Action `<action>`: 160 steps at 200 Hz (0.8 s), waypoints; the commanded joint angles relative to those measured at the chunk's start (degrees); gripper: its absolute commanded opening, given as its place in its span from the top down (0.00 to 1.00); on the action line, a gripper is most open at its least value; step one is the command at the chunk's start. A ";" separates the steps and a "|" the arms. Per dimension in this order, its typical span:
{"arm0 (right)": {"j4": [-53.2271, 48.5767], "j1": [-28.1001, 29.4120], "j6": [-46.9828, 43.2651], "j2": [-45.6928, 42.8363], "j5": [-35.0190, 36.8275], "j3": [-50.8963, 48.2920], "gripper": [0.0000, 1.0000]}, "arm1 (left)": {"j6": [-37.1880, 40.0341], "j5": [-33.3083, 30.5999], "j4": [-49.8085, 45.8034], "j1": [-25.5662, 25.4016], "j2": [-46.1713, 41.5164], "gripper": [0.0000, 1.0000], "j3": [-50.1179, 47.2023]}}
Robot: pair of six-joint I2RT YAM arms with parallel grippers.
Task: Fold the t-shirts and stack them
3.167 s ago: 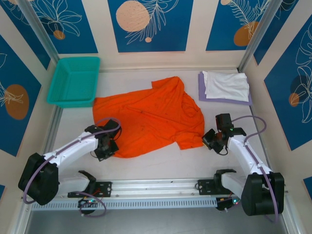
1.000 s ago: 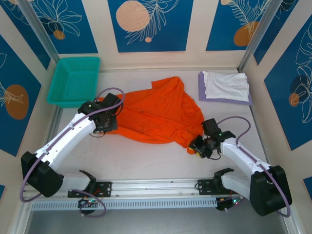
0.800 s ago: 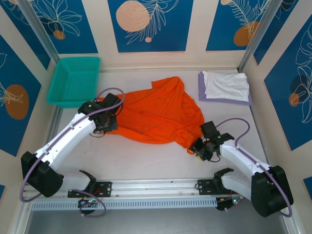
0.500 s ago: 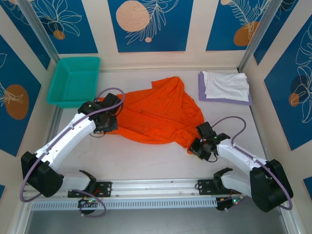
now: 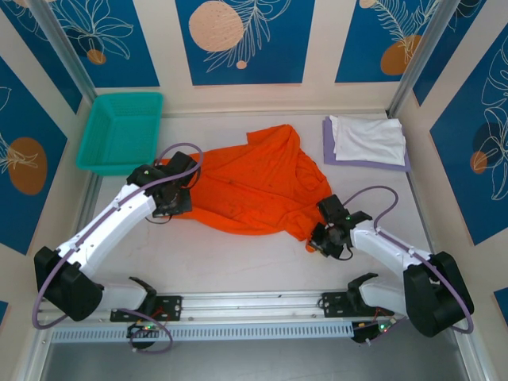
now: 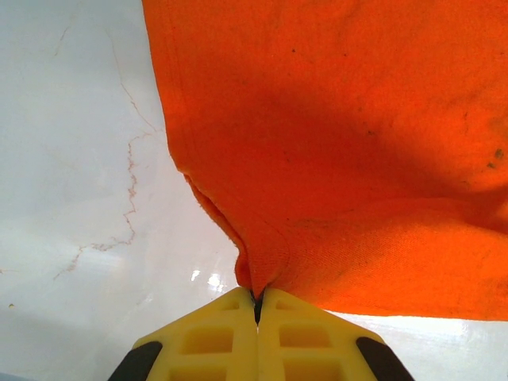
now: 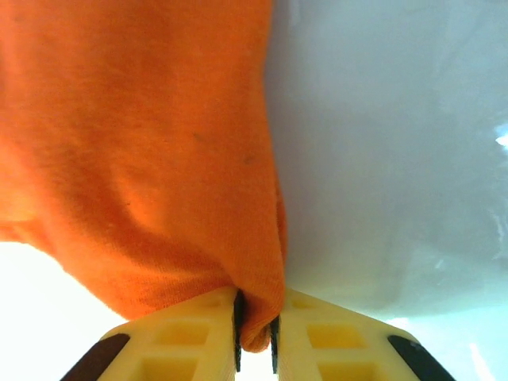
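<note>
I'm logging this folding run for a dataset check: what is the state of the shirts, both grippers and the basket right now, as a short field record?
orange t-shirt: rumpled at mid table, not yet folded
left gripper: shut on its left edge
right gripper: part open around its near right edge
white t-shirt: folded, on top of the lavender t-shirt, far right
teal basket: far left corner

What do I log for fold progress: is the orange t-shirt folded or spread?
Not folded: the orange t-shirt lies rumpled and irregular, one edge pinched by left gripper and another between the part-open fingers of right gripper.
</note>
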 commanded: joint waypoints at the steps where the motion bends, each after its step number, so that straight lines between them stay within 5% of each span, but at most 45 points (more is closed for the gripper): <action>1: -1.74 -0.68 -0.16 -1.80 -2.66 1.82 0.77 | 0.96 0.07 -0.19 0.34 -0.55 1.00 -0.37; 84: -3.98 -2.91 -2.25 -1.01 -5.28 2.66 0.82 | 1.12 0.94 0.54 0.35 0.54 1.00 -0.16; 118: -8.99 -4.79 -2.62 -2.15 -8.95 6.12 0.93 | 1.64 1.20 0.07 0.30 0.61 1.00 1.23; 160: -13.04 -16.50 -3.61 -2.41 -17.17 24.95 0.98 | 5.94 0.38 -0.60 0.40 6.53 1.00 21.58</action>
